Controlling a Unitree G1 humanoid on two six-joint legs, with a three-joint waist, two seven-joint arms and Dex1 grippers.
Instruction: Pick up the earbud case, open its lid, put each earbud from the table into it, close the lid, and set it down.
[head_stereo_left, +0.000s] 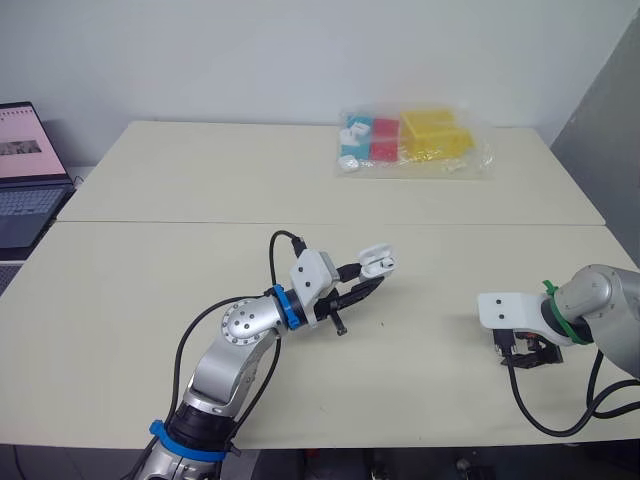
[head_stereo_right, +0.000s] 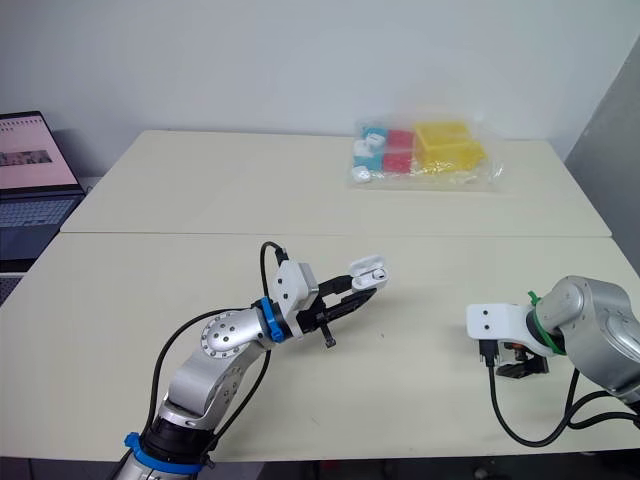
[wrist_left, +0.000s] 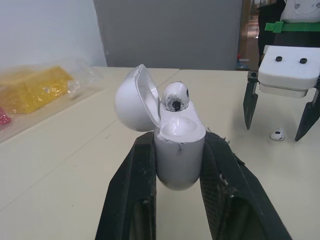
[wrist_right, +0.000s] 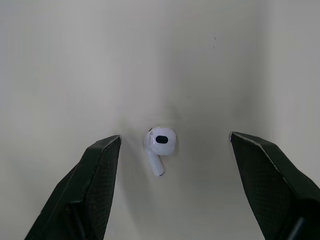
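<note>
Clamping lid-open earbud case (wrist_left: 179, 155), left fingers (wrist_left: 131, 200), right fingers (wrist_right: 90, 175) apart astride earbud (wrist_right: 160, 145) on table (head_stereo_left: 150, 300)

Our left gripper (wrist_left: 179, 150) reaches toward 2 o'clock, clamping the earbud case (head_stereo_left: 376, 262); our right gripper (wrist_right: 175, 136) points down, fingers (wrist_right: 85, 185) spread.

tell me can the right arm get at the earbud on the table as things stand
Probably yes: its jaws stand open, one on each side of the earbud, which lies loose on the bare table with nothing between.
</note>
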